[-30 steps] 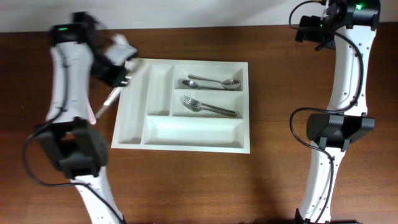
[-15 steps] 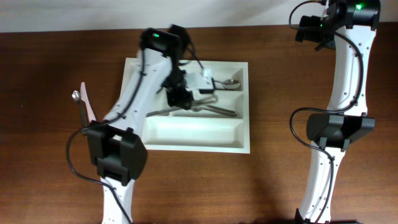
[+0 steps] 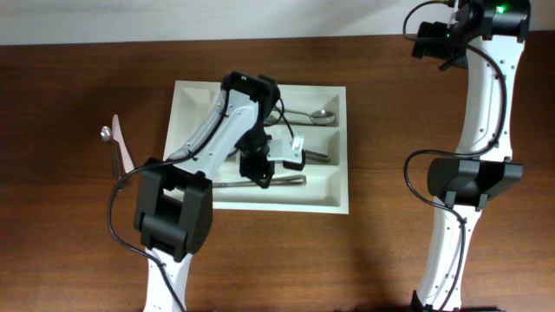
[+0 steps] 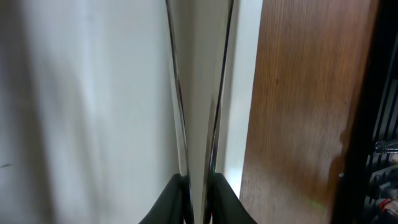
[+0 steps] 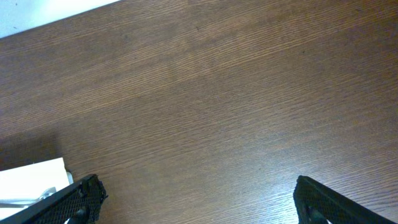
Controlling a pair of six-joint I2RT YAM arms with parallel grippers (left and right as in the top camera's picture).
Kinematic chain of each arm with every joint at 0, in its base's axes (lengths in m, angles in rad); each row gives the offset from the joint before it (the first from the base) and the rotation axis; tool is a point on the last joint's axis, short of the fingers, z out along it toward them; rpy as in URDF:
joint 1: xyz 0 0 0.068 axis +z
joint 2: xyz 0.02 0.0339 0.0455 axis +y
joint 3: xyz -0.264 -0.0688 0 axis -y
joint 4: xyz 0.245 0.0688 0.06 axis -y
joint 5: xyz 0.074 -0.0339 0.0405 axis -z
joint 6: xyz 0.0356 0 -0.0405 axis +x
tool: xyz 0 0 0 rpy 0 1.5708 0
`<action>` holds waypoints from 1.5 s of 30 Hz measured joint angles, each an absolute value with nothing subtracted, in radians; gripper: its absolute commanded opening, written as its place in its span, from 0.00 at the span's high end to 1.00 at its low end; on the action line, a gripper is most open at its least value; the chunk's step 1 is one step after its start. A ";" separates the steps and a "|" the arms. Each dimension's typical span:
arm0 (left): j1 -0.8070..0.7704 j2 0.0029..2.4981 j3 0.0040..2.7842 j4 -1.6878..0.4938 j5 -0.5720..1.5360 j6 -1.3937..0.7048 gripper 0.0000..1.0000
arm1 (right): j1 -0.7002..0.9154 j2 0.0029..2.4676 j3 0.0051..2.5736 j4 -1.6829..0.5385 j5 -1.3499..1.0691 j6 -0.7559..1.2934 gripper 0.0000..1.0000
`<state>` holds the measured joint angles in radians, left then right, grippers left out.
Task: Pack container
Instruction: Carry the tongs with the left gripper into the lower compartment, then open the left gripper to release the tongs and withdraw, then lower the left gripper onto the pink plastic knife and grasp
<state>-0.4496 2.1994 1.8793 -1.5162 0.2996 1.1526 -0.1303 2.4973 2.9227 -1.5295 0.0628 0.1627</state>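
A: What's changed?

B: Left gripper (image 4: 198,190) was at the tray's (image 3: 338,206) left edge a second ago. It swung across the upper slots and now sits over the long bottom slot — the utensil (image 3: 290,181) came with it and runs along that slot.

A: Jaws?

B: Left jaws are pinched on the utensil; the wrist view shows it between the fingers. Right gripper (image 5: 198,186) is parked far right, unmoved, jaws wide apart and holding nothing.

A: Meaning for the task?

B: Looks like the placing step — letting go should come next. Spoon (image 3: 316,114) and fork (image 3: 316,157) are already in the two slots above. Two more pieces lie on the bench (image 3: 381,130) left of the tray, so packing isn't finished.

A: Surface, room?

B: Dark wood-grain bench, white tray about mid-bench. Pale wall (image 3: 260,17) along the far edge.
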 measured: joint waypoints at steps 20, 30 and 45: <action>-0.450 2.199 1.845 -1.354 0.299 1.164 0.54 | -0.130 2.497 2.923 -1.530 0.063 0.163 0.01; -0.413 2.199 2.123 -1.081 0.008 0.878 0.05 | -0.130 2.497 2.923 -1.530 0.063 0.165 0.01; 0.115 2.199 2.267 -1.219 0.010 0.125 0.02 | -0.130 2.497 2.923 -1.530 0.063 0.165 0.01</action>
<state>0.1150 2.1994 2.2665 -1.2190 0.0101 0.1249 -0.1303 2.4973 2.9227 -1.5295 0.0628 0.1654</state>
